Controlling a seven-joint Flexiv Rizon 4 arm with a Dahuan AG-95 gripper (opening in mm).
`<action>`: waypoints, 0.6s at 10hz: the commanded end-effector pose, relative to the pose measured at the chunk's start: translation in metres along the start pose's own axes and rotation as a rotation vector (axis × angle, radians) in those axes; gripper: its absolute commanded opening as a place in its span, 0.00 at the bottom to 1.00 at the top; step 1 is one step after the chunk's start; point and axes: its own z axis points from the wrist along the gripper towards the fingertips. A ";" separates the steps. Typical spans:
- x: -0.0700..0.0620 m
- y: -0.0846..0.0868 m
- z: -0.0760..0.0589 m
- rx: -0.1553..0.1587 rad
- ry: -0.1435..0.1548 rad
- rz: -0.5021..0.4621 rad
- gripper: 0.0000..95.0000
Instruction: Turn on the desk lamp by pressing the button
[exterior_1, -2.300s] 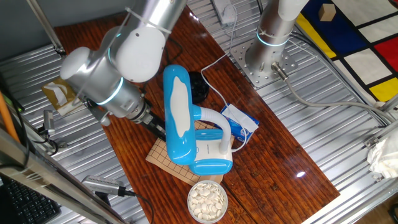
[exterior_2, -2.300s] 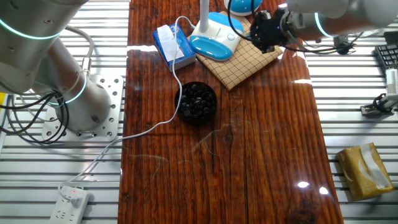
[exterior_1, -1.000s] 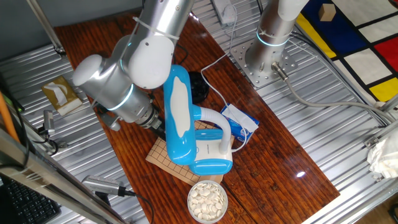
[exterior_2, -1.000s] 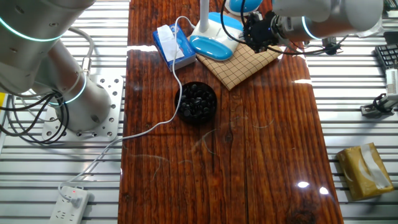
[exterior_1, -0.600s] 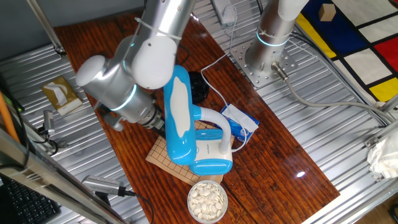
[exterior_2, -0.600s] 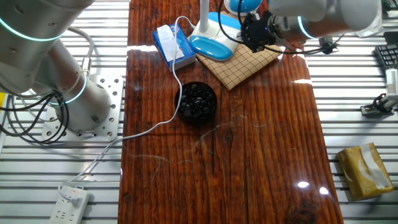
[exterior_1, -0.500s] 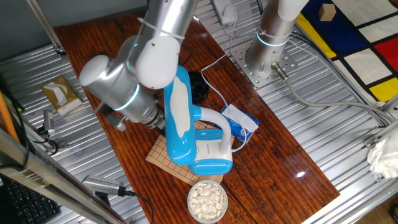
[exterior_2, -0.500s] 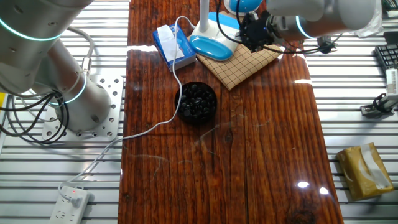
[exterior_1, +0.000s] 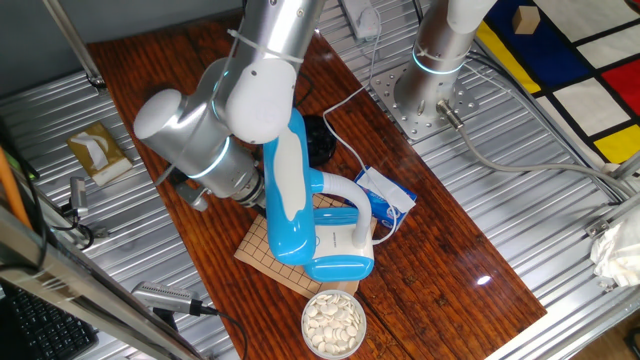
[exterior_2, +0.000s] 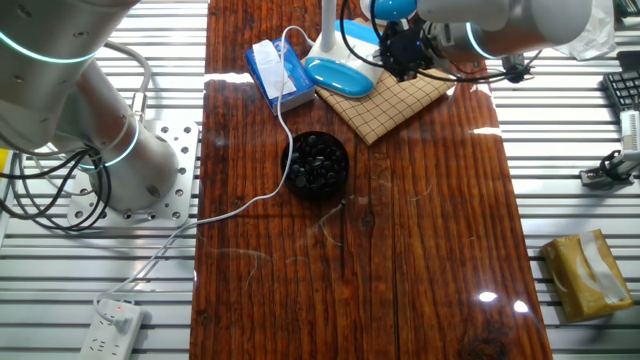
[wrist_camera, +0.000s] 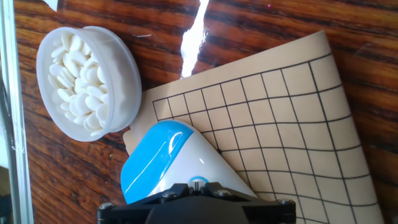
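Standing on a tan gridded board (exterior_1: 268, 252) on the wooden desk (exterior_2: 440, 250), the desk lamp (exterior_1: 300, 200) has its boxy sky-blue and white base at the board's edge, its curved white neck rising from it and its long oblong head stretched out above the board. In the hand view the lamp's base (wrist_camera: 168, 162) fills the lower middle, blue on one side and white on the other, with a small round button visible on the white part just ahead of the claw's dark body. The claw (exterior_2: 402, 48) sits right beside the base, over the board; its fingertips are closed together. A white bowl of white stones (wrist_camera: 84, 81) stands just beside the board near the lamp's base. A black bowl of dark stones (exterior_2: 318, 163) lies farther from the lamp, off the board, on the desk.
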 end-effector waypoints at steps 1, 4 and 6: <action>0.001 0.000 0.001 0.003 -0.001 0.001 0.00; 0.001 0.000 0.004 0.007 0.000 0.004 0.00; 0.001 -0.001 0.008 0.009 -0.004 0.004 0.00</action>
